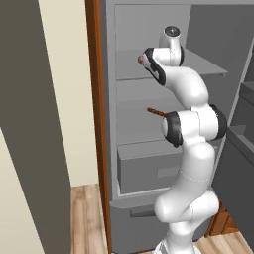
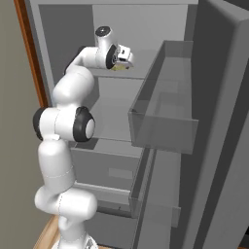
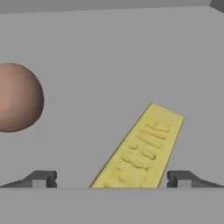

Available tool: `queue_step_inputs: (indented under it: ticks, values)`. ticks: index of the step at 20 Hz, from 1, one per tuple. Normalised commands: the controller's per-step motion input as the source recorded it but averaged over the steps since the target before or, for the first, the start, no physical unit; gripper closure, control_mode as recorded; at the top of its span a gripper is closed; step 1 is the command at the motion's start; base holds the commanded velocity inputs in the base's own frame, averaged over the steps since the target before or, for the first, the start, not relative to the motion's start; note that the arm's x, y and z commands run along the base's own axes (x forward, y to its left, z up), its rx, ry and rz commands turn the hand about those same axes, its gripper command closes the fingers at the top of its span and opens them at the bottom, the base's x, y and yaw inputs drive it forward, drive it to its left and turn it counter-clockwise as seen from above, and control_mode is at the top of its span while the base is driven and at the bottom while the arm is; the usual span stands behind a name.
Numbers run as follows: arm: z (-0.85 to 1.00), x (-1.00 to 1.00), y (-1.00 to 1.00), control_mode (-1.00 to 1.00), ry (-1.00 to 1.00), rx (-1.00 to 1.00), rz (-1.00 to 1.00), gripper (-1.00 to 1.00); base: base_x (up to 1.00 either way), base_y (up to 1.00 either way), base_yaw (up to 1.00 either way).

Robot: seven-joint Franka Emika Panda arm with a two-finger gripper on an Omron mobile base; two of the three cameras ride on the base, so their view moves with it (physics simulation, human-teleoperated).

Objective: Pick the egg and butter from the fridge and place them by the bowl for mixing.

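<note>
Grey fridge (image 1: 208, 30) shelf (image 3: 109, 52), seemingly bare-walled.

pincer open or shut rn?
Open. In the hand view the pincer has its tips spread either side of the butter, not touching it.

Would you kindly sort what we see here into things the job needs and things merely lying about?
Job:
- brown mottled round egg
- pale-yellow rectangular butter stick
- tall grey fridge
- open hand

Lying about:
- thin reddish-brown stick
- brown wooden cupboard edge
</note>
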Motion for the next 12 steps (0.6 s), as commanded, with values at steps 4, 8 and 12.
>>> queue_step_inputs:
  ticks: [4, 8, 12]
  values:
    - [-0.18, 0.0, 0.0, -1.0, 0.0, 0.0, 0.0, 1.0, 0.0, 0.0, 0.0]
    - [0.0, 0.0, 0.0, -1.0, 0.0, 0.0, 0.0, 1.0, 0.0, 0.0, 0.0]
    - [0.26, -0.31, 0.0, -1.0, -0.19, 0.01, 0.0, 1.0, 0.0, 0.0, 0.0]
